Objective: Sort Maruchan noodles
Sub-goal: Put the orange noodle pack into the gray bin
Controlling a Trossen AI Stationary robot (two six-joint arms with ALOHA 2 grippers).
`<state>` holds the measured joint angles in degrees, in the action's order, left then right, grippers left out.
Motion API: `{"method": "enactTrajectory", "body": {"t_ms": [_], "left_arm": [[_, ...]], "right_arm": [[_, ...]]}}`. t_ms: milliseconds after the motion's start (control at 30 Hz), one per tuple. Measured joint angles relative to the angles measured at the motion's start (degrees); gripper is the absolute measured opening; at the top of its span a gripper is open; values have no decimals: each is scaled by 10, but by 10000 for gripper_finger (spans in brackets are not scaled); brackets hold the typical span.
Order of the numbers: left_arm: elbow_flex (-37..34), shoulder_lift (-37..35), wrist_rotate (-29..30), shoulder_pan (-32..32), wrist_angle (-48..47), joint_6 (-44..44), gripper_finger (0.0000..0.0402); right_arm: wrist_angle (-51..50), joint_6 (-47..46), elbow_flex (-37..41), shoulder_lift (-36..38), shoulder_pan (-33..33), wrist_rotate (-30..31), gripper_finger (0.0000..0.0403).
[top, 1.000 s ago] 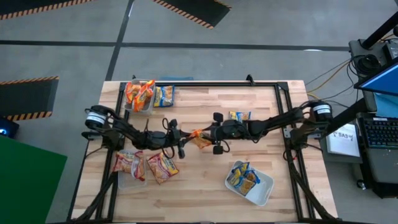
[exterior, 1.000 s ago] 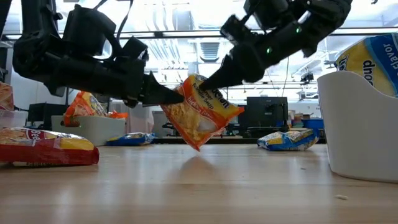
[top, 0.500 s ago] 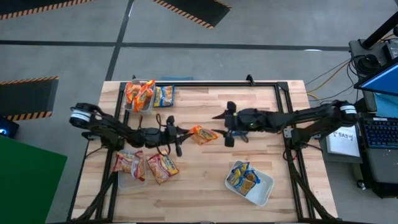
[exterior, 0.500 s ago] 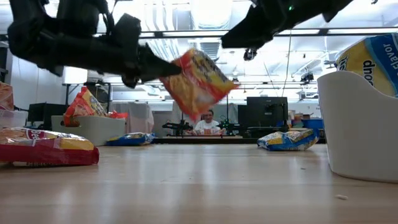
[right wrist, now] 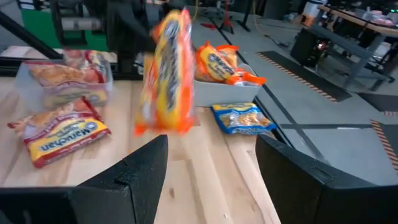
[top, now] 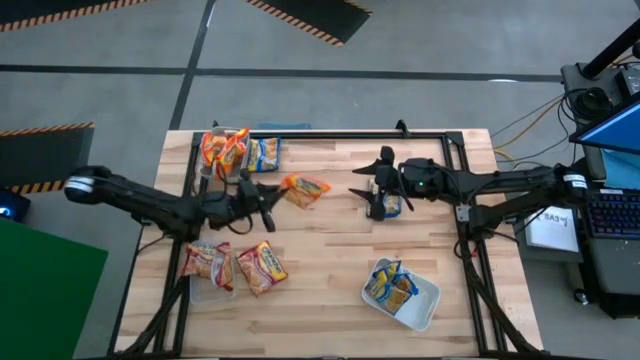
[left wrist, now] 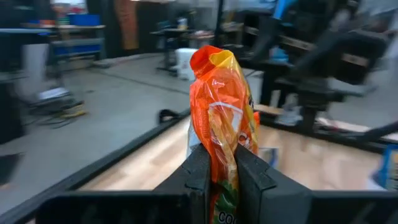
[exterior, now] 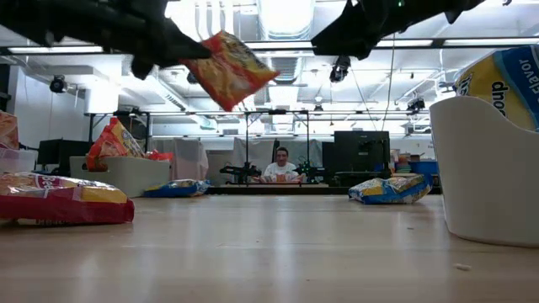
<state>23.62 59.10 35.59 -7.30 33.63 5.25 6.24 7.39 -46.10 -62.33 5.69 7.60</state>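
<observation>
My left gripper (top: 276,194) is shut on an orange Maruchan packet (top: 305,188), held high above the table's far-left middle; it also shows in the low view (exterior: 229,69) and the left wrist view (left wrist: 221,118). My right gripper (top: 368,196) is open and empty, right of the packet, with its fingers wide apart in the right wrist view (right wrist: 211,177). It hovers over a blue packet (top: 391,206) lying flat on the table. The right wrist view shows the orange packet (right wrist: 168,74) ahead of it. My left gripper pinches one end of the orange packet (left wrist: 222,167) between its two fingers (left wrist: 200,171). The fingers come about level from the table's left. The packet sticks out past the fingertips toward the table's right, edge-on between them and lifted clear of the table (exterior: 229,69).
A tub of orange packets (top: 224,152) stands at the far left, a blue packet (top: 264,154) beside it. A tub with red packets (top: 208,264) and a loose red packet (top: 262,268) lie near left. A white tub with blue packets (top: 401,291) stands near right.
My right gripper has let go of the orange packet and drawn back toward the table's right and far edge. My left gripper has carried the packet up and toward the far-left tub; the packet has risen well clear of the table.
</observation>
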Motion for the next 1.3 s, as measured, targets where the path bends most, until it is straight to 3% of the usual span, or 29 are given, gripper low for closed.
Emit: {"method": "enactTrajectory", "body": {"t_ms": [233,467,600,1067,1300], "left_arm": [[133,-87,120,0,-384,60,22],[280,-59,219,2,-834,302,22],[320,-28,255,17,-988,424,22],[292,53,254,192,-1012,426,22],[289,108,253,226,-990,415,22]], "right_arm": [[0,1,7,-10,29,0,233],[3,9,7,-19,52,0,233],[21,22,7,-19,68,0,233],[38,32,8,-19,105,0,233],[29,32,11,-19,105,-1,233]]}}
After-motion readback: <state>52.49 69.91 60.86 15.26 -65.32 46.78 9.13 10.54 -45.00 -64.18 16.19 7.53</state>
